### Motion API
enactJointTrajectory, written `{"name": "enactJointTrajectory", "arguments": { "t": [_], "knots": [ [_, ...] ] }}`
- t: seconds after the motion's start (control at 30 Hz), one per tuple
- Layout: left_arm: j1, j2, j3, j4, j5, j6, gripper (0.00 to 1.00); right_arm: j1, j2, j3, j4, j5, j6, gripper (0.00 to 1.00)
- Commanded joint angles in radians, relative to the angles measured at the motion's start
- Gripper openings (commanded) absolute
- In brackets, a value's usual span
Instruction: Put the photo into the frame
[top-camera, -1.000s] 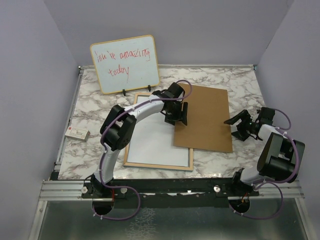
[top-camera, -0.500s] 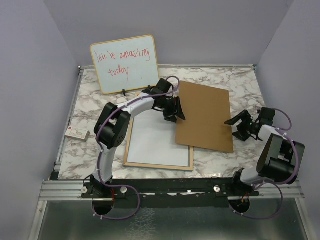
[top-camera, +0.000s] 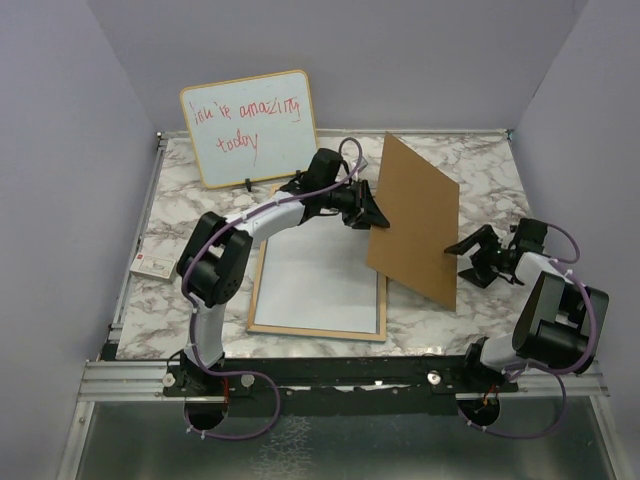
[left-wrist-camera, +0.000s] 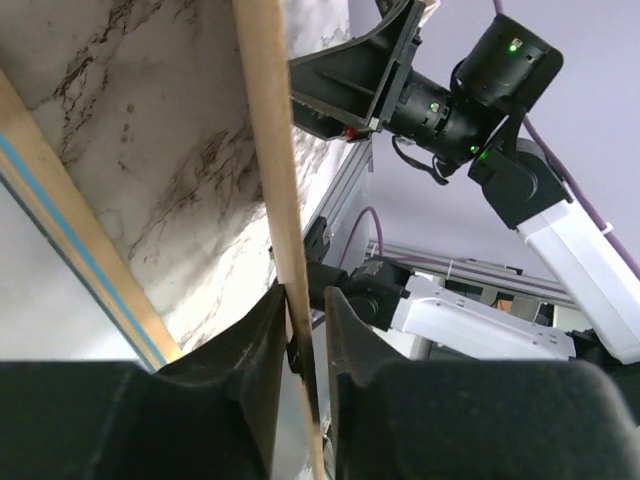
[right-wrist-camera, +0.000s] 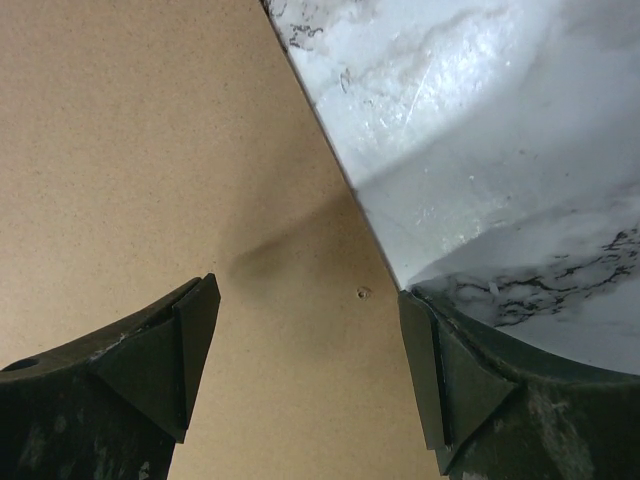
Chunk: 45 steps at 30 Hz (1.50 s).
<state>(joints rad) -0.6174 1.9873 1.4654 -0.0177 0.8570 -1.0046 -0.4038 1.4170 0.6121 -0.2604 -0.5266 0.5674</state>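
Note:
The frame (top-camera: 316, 329) lies flat on the marble table, light wood rim up, with a plain white sheet inside it. No photo shows in any view. My left gripper (top-camera: 374, 217) is shut on the left edge of the brown backing board (top-camera: 415, 220), which stands tilted on its lower edge to the right of the frame. In the left wrist view the board's edge (left-wrist-camera: 268, 150) runs between my left gripper's (left-wrist-camera: 305, 325) fingers, with the frame's rim (left-wrist-camera: 70, 225) to the left. My right gripper (top-camera: 472, 250) is open beside the board's right side, its fingers apart, one over the board (right-wrist-camera: 150, 150) and the other off its right edge over the marble.
A whiteboard (top-camera: 250, 127) with red handwriting stands at the back left. A small white box (top-camera: 153, 266) lies at the table's left edge. Marble table (right-wrist-camera: 500, 150) shows right of the board. Purple walls enclose the table.
My left gripper has closed on the backing board's left edge and raised it from lying flat to standing tilted. The right gripper has shifted only slightly.

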Motion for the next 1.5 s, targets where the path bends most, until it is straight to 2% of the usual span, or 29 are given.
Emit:
{"name": "enactJointTrajectory", "arguments": {
  "t": [0.0, 0.13, 0.27, 0.33, 0.47, 0.63, 0.83, 1.07, 1.2, 1.3, 1.47],
  "knots": [
    [-0.001, -0.047, 0.105, -0.204, -0.047, 0.178, 0.20, 0.011, 0.011, -0.040, -0.165, 0.054, -0.010, 0.83],
    [0.001, -0.046, 0.151, -0.290, -0.095, 0.250, 0.10, 0.013, -0.015, 0.001, -0.217, 0.115, -0.023, 0.83],
    [0.001, -0.043, 0.205, -0.396, -0.158, 0.337, 0.00, 0.012, -0.074, 0.078, -0.301, 0.249, -0.029, 0.86],
    [0.001, -0.047, 0.244, -0.451, -0.199, 0.382, 0.00, 0.012, -0.109, 0.138, -0.362, 0.339, -0.021, 0.88],
    [-0.010, -0.069, 0.317, -0.522, -0.280, 0.458, 0.00, 0.031, -0.180, 0.289, -0.441, 0.425, -0.004, 0.88],
    [-0.061, -0.103, 0.384, -0.543, -0.386, 0.500, 0.00, 0.143, -0.198, 0.541, -0.570, 0.470, 0.036, 0.86],
    [-0.166, -0.112, 0.487, -0.576, -0.587, 0.582, 0.00, 0.365, -0.112, 0.876, -0.685, 0.477, 0.135, 0.86],
    [-0.291, -0.090, 0.608, -0.649, -0.845, 0.676, 0.00, 0.500, 0.004, 1.138, -0.805, 0.516, 0.230, 0.88],
    [-0.351, -0.093, 0.636, -0.659, -0.983, 0.718, 0.00, 0.512, 0.050, 1.209, -0.879, 0.523, 0.253, 0.89],
    [-0.394, -0.088, 0.645, -0.659, -1.035, 0.745, 0.00, 0.526, 0.078, 1.243, -0.917, 0.519, 0.260, 0.89],
    [-0.452, -0.079, 0.664, -0.658, -1.099, 0.780, 0.00, 0.537, 0.102, 1.239, -0.998, 0.575, 0.277, 0.83]
  ]
}}
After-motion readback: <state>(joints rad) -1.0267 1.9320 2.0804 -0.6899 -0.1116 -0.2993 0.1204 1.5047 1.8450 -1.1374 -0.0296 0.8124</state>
